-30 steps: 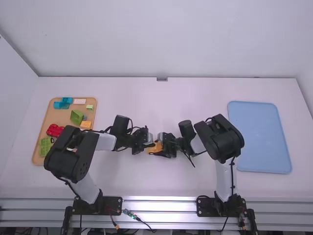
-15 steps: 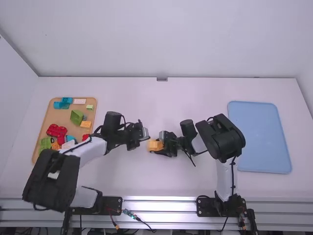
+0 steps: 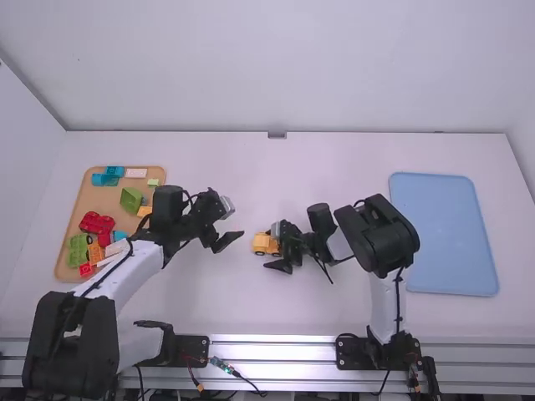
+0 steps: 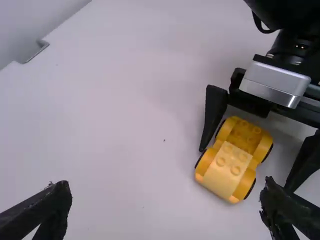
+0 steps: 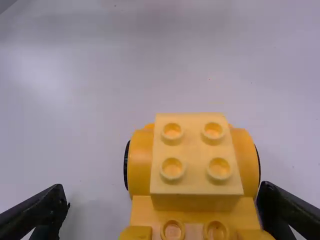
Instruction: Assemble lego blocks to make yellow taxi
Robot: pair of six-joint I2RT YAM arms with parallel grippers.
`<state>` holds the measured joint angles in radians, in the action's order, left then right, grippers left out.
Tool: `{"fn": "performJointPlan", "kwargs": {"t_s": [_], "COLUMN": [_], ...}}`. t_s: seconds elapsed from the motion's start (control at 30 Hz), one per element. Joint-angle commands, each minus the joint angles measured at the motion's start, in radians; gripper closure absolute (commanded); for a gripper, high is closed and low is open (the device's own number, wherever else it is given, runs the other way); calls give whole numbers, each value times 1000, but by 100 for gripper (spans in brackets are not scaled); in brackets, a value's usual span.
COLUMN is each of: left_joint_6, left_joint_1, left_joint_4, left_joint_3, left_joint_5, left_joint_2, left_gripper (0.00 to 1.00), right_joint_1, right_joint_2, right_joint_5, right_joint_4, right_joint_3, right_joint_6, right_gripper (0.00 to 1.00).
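We can read no text, label, brand, number or sign.

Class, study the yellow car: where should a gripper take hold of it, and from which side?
I'd grip the raised block on the car, coming from above, one finger on each flat side. The car stands upright, studs up, and those straight faces should hold better than the rounded wheel arches.
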<state>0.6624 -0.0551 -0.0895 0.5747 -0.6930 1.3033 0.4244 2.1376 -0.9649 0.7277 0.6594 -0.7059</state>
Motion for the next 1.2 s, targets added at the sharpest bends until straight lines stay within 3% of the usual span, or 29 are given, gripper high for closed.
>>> {"fn": "performJointPlan", "kwargs": {"t_s": [0.0,0.5,0.63,0.8,1.0,1.17], "left_joint_6": [-57,-251,-365,-493,-517,-583], "left_joint_1": [19,122,142,158,197,256], "left_joint_4": [-8,-37,65,271,406,544], "left_joint_3": [-2,29,105,238,402,609], "left_joint_5": [2,7,150,390,449,491], "left_joint_2": [-11,-10,-10,4,72,220], "left_gripper": [1,1,1,1,1,1], "right_joint_1": [3,1,2,1,2,1], "right_joint_2": [-22,-459,-577,-675,-742,-790], "right_joint_5": [104,575,681,773,780,779], "right_joint_4": [-61,-619,-731,-762,-763,-763], "right_joint_3": [-3,-4,-4,-4,-4,-4], "right_joint_6": [24,-42,-29,68,82,81], "right_gripper": [0,0,0,0,0,0]}}
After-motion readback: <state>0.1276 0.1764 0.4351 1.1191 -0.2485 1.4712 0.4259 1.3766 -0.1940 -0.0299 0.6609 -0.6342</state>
